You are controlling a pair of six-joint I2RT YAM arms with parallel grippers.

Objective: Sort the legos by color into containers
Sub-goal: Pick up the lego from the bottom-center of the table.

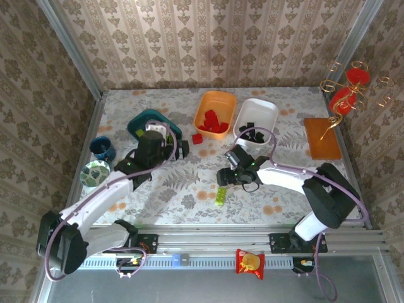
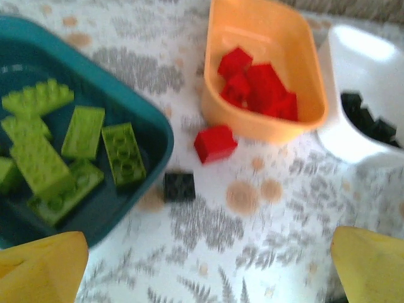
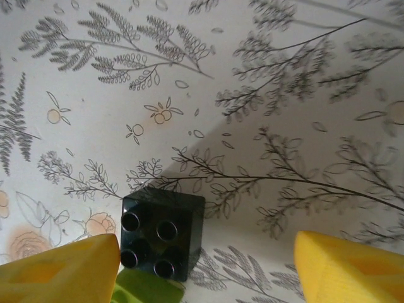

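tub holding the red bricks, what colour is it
The tub is orange, seen best in the left wrist view.

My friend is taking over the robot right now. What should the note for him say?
Left gripper: open, empty, by the teal tub.
Right gripper: open around a black brick on the table, not clamped.
Done: green bricks in teal tub, red bricks in orange tub, black bricks in white tub.
Left: loose red brick, loose black brick near the teal tub, one green brick on the table.

free: table (image 1: 189, 180) middle | obstacles: orange tub (image 1: 203, 108), white tub (image 1: 268, 108) at rear
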